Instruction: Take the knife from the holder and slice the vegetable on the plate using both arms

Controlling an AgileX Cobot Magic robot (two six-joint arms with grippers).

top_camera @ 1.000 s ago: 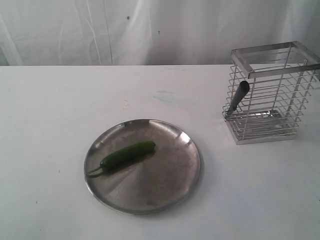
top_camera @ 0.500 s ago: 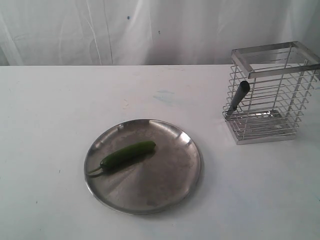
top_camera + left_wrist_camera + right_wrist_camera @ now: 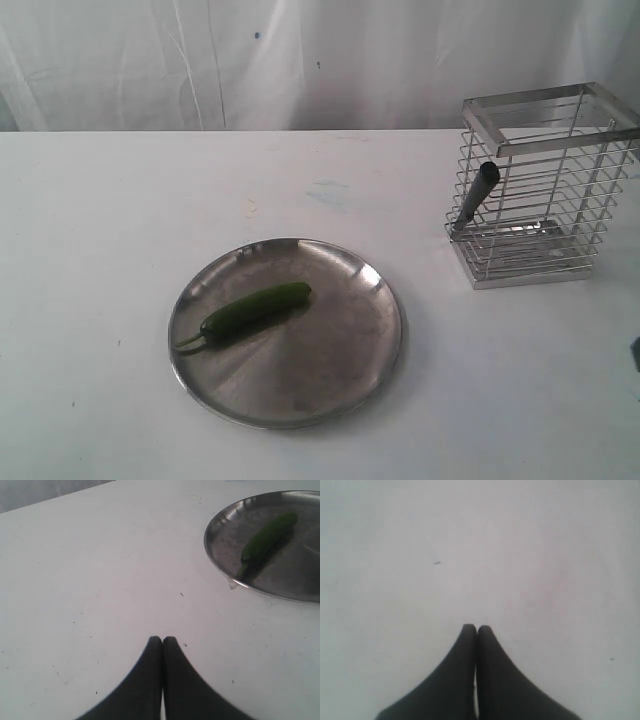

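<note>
A green chilli, the vegetable, lies on the left half of the round steel plate in the exterior view. Both show in the left wrist view too: vegetable, plate. The wire holder stands at the right. The knife's dark handle pokes out of its left side at a slant; the blade is hidden among the wires. My left gripper is shut and empty over bare table, apart from the plate. My right gripper is shut and empty above plain white table.
The white table runs back to a white curtain. A small dark bit of something shows at the right edge of the exterior view. A faint bluish stain marks the table behind the plate.
A small dark bit has come into the exterior view at its right edge. Plate, vegetable, knife and holder have not moved.
</note>
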